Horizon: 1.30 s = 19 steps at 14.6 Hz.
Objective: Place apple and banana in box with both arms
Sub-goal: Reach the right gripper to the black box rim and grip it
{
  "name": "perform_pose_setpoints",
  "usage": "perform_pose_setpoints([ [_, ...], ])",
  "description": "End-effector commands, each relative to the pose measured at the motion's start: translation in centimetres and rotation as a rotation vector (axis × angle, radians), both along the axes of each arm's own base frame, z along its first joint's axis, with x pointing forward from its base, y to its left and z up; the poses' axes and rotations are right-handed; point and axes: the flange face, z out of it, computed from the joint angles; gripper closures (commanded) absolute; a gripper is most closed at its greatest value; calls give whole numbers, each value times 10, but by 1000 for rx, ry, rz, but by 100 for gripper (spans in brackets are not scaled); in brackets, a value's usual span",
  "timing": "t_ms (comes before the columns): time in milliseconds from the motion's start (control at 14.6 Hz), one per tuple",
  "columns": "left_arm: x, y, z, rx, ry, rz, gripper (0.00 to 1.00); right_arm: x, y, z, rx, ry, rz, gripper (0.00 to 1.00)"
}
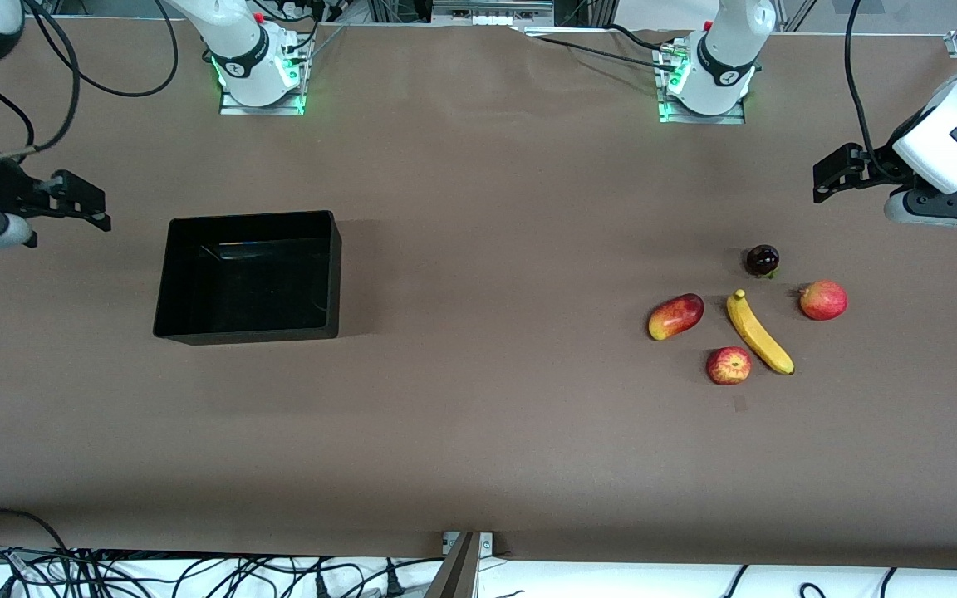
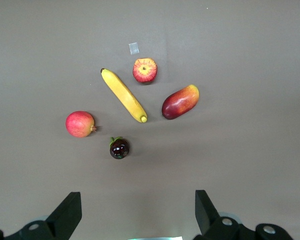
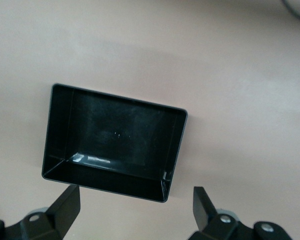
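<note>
The apple (image 1: 728, 365) lies toward the left arm's end of the table, nearest the front camera of the fruits. The banana (image 1: 759, 332) lies right beside it. Both also show in the left wrist view: the apple (image 2: 145, 70) and the banana (image 2: 123, 95). The black box (image 1: 251, 216) stands empty toward the right arm's end. My left gripper (image 1: 832, 178) is open and empty, up over the table's end near the fruits. My right gripper (image 1: 82, 202) is open and empty, up beside the box (image 3: 176, 145).
A mango-shaped fruit (image 1: 676, 316), a smooth red fruit with a nub (image 1: 823, 300) and a dark round fruit (image 1: 763, 260) lie around the banana. A small tape patch (image 1: 739, 404) lies just nearer the camera than the apple. Bare brown table lies between box and fruits.
</note>
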Motion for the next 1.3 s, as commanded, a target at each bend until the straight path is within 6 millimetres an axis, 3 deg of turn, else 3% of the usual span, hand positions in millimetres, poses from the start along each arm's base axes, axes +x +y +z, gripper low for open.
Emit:
perform_pose_setpoints([
  [0,0,-1,1,12,4,-8,0,14,4,-30,-19,53,32,0],
  [137,0,-1,1,12,4,-8,0,16,3,-43,-23,79,48,0],
  [342,-1,-1,1,13,7,-8,0,30,-1,-98,-30,169,17,5],
  [479,-6,-5,7,13,11,-15,0,29,-9,-130,-33,226,4,0],
  [685,-7,-6,7,11,22,-14,0,13,-49,-177,-22,249,-55,0],
  [958,-5,-9,-3,12,39,-20,0,-28,-98,-244,-21,169,-83,0],
  [1232,-3,-9,-7,11,42,-20,0,-55,-106,-289,19,133,-109,0],
])
